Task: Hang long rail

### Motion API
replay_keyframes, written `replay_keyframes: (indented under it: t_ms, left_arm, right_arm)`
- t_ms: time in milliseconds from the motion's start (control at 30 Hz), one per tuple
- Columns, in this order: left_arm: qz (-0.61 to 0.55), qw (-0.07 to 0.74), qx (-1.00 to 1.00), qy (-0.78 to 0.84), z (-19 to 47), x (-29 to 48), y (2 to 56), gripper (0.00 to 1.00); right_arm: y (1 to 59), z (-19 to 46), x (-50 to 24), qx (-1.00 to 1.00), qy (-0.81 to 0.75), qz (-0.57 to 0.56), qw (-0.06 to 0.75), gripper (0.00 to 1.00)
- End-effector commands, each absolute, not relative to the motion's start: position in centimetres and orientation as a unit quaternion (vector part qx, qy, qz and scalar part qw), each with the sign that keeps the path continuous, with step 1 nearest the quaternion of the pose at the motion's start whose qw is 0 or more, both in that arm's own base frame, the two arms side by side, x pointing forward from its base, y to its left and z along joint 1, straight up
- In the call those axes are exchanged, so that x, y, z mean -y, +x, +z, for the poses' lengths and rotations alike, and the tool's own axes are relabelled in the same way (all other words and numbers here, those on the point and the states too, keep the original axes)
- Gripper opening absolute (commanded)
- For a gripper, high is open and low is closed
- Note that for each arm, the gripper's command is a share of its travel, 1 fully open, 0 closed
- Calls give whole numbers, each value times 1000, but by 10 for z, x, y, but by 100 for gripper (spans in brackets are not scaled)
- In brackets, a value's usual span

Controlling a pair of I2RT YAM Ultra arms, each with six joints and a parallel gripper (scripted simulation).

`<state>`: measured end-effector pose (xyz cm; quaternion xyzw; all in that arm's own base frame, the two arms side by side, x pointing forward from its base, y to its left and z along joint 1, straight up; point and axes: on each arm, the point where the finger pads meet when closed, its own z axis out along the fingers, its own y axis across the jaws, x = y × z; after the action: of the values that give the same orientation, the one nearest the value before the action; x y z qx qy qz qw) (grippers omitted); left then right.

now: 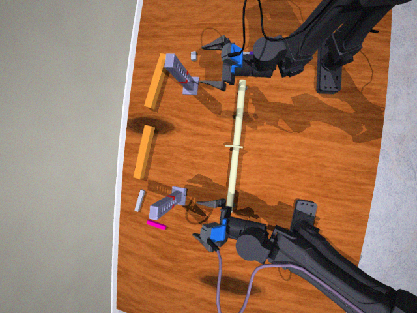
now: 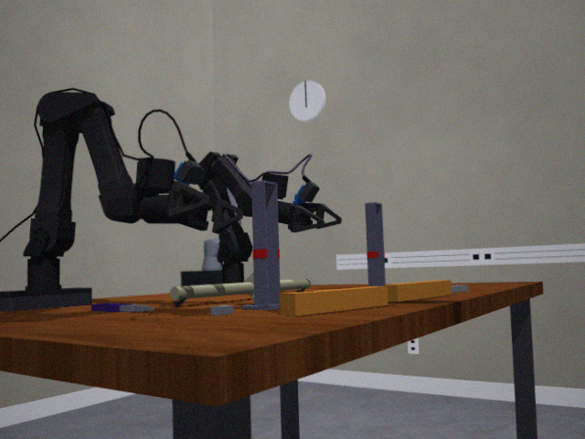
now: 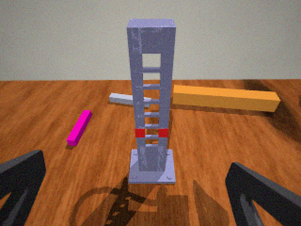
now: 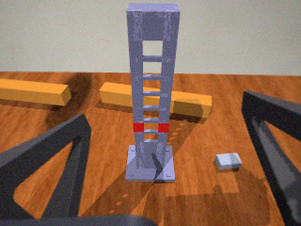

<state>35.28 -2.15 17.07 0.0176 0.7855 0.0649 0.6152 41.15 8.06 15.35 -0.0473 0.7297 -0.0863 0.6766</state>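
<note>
Seen from outside, the bent black right arm (image 1: 300, 42) (image 2: 58, 155) is near, the left arm (image 1: 303, 247) (image 2: 233, 178) far; right gripper (image 1: 201, 64) (image 2: 225, 208) (image 4: 165, 105) and left gripper (image 1: 196, 219) (image 2: 331, 220) (image 3: 139, 166) wide open.
</note>
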Motion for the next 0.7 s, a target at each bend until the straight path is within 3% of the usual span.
replay_keyframes:
  t_ms: [0, 133, 200, 267, 300, 367, 667]
  left_arm:
    - [61, 623, -780, 11, 175, 20, 354, 100]
    - [61, 623, -780, 11, 175, 20, 354, 100]
    - [67, 609, -790, 31, 168, 22, 354, 77]
    - [76, 586, -805, 62, 159, 27, 354, 55]
    - [82, 572, -812, 77, 154, 29, 355, 48]
    - [91, 538, -829, 121, 142, 37, 356, 48]
    - [111, 418, -863, 262, 111, 57, 360, 48]
  right_arm:
    - [410, 174, -82, -712, -39, -83, 697, 100]
    - [411, 170, -80, -715, -37, -84, 693, 100]
    - [411, 170, -80, -715, -37, -84, 693, 100]
    - [411, 168, -83, -719, -48, -88, 687, 77]
    - [413, 165, -84, -723, -53, -89, 683, 66]
    - [415, 158, -89, -732, -72, -92, 671, 48]
    - [426, 128, -104, -769, -145, -112, 612, 48]
